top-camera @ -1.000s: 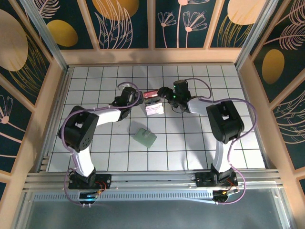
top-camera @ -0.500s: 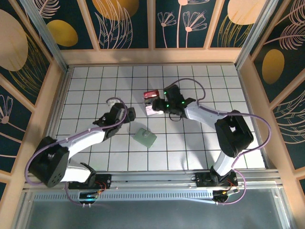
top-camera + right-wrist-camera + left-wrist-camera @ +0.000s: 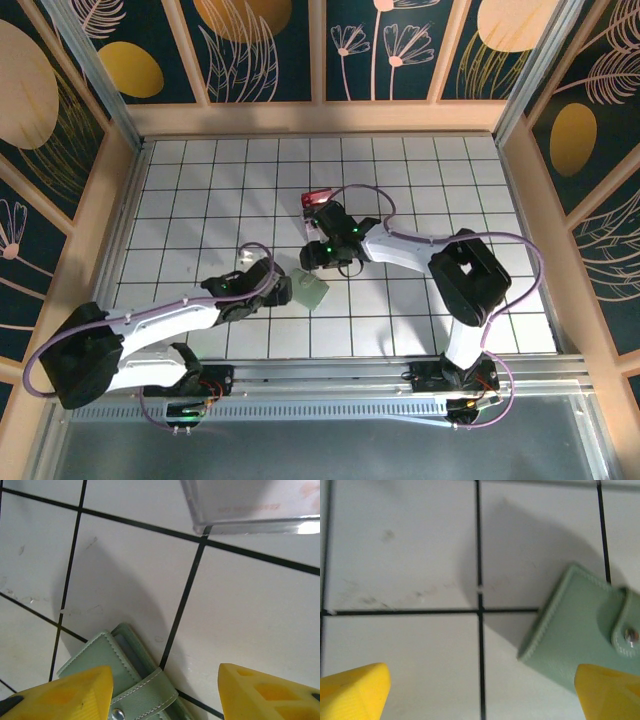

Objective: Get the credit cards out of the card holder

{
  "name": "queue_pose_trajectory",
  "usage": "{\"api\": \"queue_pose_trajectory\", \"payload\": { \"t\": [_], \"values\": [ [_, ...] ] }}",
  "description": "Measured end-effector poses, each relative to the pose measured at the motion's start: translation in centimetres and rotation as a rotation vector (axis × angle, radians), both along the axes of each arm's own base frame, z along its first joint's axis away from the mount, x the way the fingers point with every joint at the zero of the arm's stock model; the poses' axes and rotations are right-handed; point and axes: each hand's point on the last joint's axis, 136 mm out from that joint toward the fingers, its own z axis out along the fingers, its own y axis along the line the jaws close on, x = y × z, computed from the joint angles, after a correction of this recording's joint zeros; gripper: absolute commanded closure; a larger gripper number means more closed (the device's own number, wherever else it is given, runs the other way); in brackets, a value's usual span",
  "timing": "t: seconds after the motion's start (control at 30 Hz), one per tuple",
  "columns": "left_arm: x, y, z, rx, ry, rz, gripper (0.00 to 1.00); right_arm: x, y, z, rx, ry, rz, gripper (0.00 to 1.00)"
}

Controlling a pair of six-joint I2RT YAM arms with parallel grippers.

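The card holder (image 3: 309,291) is a pale green folder lying flat and snapped shut on the tiles; the credit cards are hidden inside it. My left gripper (image 3: 283,291) is low at its left edge. In the left wrist view the card holder (image 3: 582,630) lies at the right, its lower edge behind one yellow fingertip (image 3: 611,690), and the left gripper (image 3: 480,695) is open. My right gripper (image 3: 316,258) hovers just beyond the holder. In the right wrist view that gripper (image 3: 165,695) is open, with the card holder's (image 3: 122,672) strap corner between its fingertips.
A small clear-sided box with a red top (image 3: 318,198) stands just behind the right gripper; its lower edge (image 3: 250,510) shows at the top of the right wrist view. White tiles with black lines surround the holder. Wooden walls ring the table.
Both grippers left the box at the back and came toward the holder, the left one swinging near and low to its left side. The right jaws have narrowed.
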Motion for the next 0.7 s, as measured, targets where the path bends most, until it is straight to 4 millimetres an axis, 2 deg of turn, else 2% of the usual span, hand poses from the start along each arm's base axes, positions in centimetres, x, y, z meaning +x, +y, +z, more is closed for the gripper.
{"api": "queue_pose_trajectory", "payload": {
  "t": [0.1,0.33,0.5,0.7],
  "values": [
    [-1.0,-0.7,-1.3,0.021,0.042,-0.040,0.17,-0.3,0.3,-0.1,0.013,0.019,0.007,0.45],
    [-1.6,-0.3,-3.1,0.052,0.070,-0.059,0.31,-1.1,0.7,-0.8,0.050,0.075,0.000,0.47],
    [-1.0,0.0,-3.4,0.108,0.049,-0.071,0.36,-2.0,0.1,-1.8,0.047,0.114,-0.014,0.50],
    [1.5,-2.1,-3.1,0.162,-0.017,-0.130,0.39,-1.8,-1.5,-3.0,0.063,0.155,-0.072,0.54]
  ]
}}
